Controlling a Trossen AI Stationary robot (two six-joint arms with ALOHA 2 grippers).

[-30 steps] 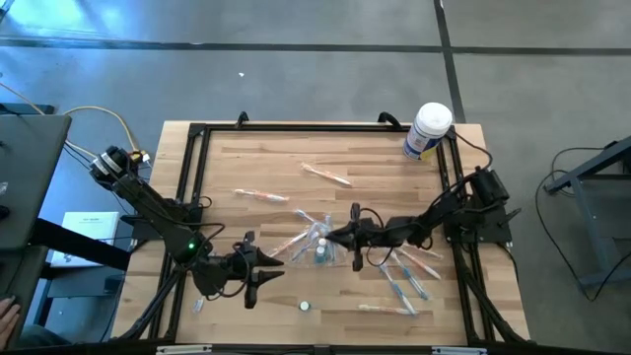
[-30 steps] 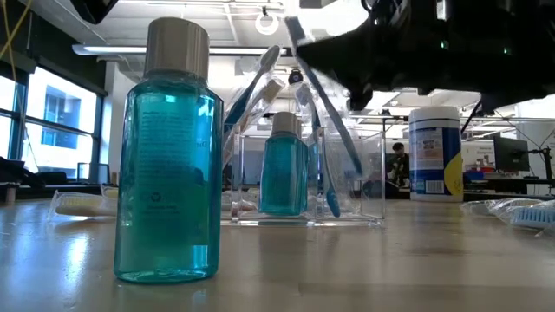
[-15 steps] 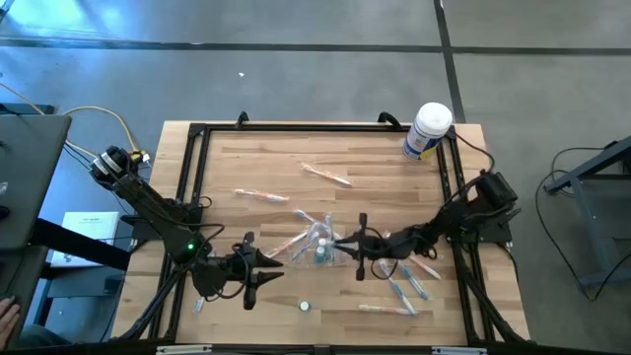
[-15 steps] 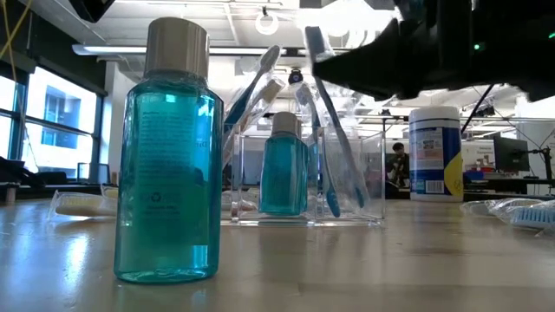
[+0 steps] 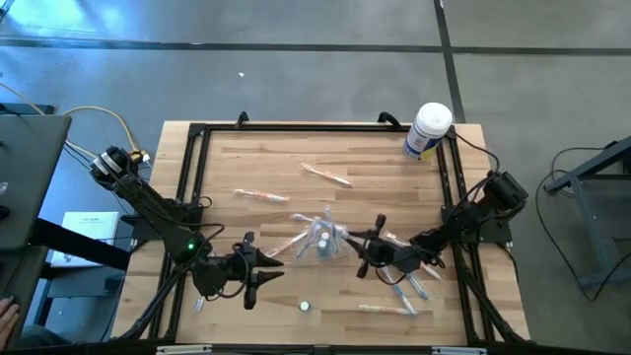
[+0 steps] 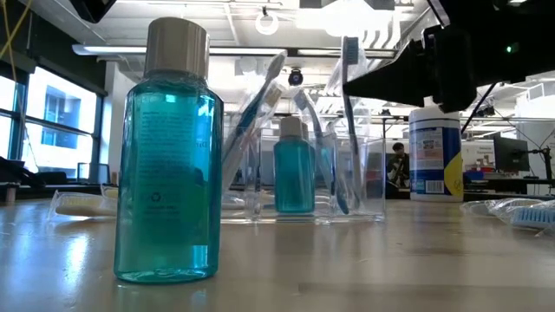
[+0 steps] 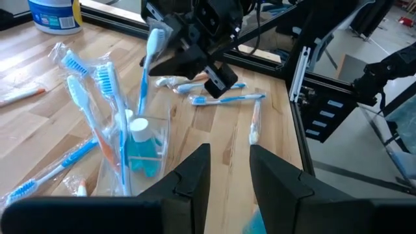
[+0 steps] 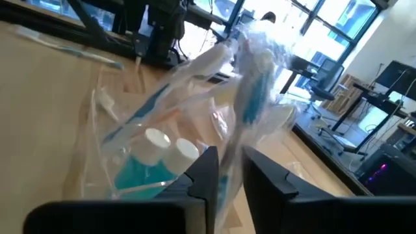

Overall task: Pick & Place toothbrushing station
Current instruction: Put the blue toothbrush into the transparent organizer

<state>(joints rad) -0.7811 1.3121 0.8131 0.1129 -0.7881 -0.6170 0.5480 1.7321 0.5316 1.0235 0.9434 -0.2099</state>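
Observation:
The toothbrushing station [image 5: 320, 242] is a clear holder [image 6: 303, 182] standing on the wood at mid-table. In it are two small teal bottles [image 6: 295, 169] and several wrapped toothbrushes [image 7: 97, 97]. My right gripper [image 5: 347, 247] reaches in from the table's right, level with the station's top, and is part open around a blue toothbrush [image 6: 348, 113] that stands in the station. In the left wrist view this gripper [image 7: 170, 62] shows beyond the station [image 7: 140, 146]. My left gripper [image 5: 274, 266] hovers open to the station's near left, nothing between its fingers [image 7: 195, 172]. My right gripper is part open around the blue toothbrush's handle [image 7: 145, 78] a little below the bristle head. The fingers come in level from the table's right and lie across the brush. The brush stands almost upright, its lower end [image 6: 342, 201] inside the station.
A teal mouthwash bottle [image 6: 165, 156] stands near the front edge [image 5: 306, 307]. A white tub with a blue label [image 5: 429, 130] is at the far right corner. Loose wrapped toothbrushes lie at the back [image 5: 325, 176], at the left [image 5: 258, 195] and at the near right [image 5: 409, 286].
My right gripper has drawn back toward the table's right and near edges and has rolled at the wrist. The blue toothbrush has swung from leaning to nearly upright. The station has turned a little on the table, and the bottles inside have shifted with it.

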